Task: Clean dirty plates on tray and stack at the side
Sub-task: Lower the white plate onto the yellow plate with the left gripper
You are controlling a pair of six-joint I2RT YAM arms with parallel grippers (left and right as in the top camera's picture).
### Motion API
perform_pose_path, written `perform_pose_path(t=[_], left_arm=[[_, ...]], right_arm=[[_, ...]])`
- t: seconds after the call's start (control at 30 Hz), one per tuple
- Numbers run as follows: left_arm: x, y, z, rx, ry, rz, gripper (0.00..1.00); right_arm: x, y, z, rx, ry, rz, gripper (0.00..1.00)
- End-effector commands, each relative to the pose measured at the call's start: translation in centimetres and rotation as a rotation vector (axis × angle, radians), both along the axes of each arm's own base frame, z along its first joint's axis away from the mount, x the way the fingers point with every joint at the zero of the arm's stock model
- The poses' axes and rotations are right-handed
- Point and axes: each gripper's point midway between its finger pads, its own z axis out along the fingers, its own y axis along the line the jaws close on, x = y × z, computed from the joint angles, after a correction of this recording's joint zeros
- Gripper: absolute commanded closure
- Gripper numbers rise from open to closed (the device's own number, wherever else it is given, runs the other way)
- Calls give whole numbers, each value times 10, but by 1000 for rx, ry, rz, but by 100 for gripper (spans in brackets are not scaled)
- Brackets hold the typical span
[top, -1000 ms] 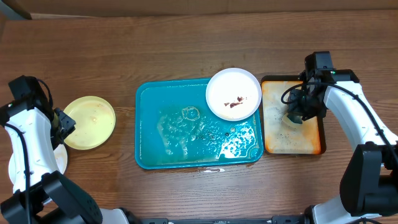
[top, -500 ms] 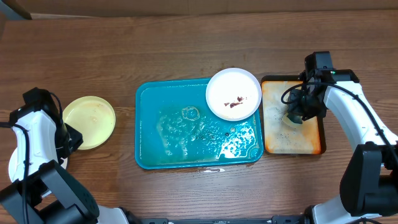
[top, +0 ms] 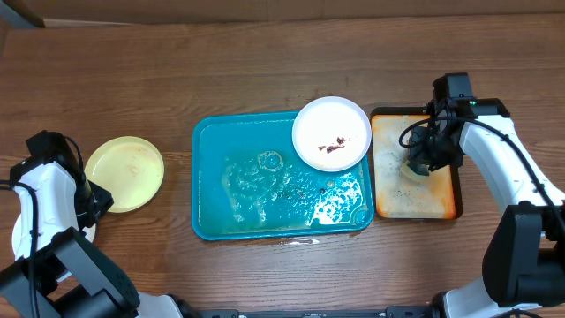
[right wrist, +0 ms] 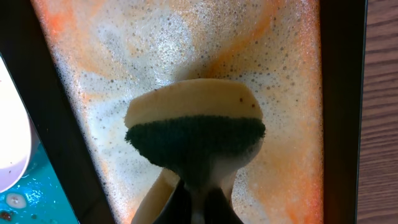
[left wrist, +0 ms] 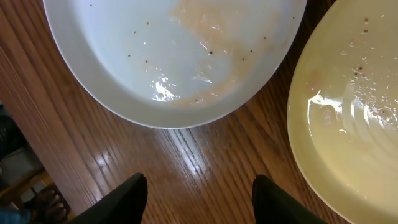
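Note:
A white plate (top: pixel 331 132) with brown smears rests on the far right corner of the wet teal tray (top: pixel 221 150). On the table to the left lies a pale yellow-green plate (top: pixel 125 173). Next to it is a second white plate (left wrist: pixel 168 56) with a faint wet film, mostly hidden under my left arm in the overhead view. My left gripper (left wrist: pixel 199 186) is open and empty over bare wood between these two plates. My right gripper (right wrist: pixel 198 199) is shut on a yellow-and-green sponge (right wrist: pixel 196 124) over the soapy orange tray (right wrist: pixel 292 74).
The orange dark-rimmed tray (top: pixel 441 208) sits against the teal tray's right side. Soap suds and brown specks lie in the teal tray's middle (top: pixel 265 181). Bare wooden table (top: pixel 265 62) lies beyond both trays.
My left gripper has opened wider and drawn back from the yellow-green plate's left rim toward the near left. The plate now lies free. The right arm has stayed still.

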Motion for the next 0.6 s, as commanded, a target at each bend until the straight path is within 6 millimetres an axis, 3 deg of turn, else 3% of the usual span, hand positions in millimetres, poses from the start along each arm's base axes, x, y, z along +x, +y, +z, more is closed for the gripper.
perform_pose_path(t=[0.0,0.2,0.3,0.57], left_arm=[[1,-5,-5,-34,-18,26,44],[0,-15,-9,-114,-41,45,49],[-4,-15,-8,-120,-31,55,40],[-2,-24,-10,-177,-57,66,34]], right_arm=[[0,1,5,10,-20,6,96],[0,2,6,17,-19,7,96],[0,2,6,17,-20,7,96],[0,2,5,17,-19,7,96]])
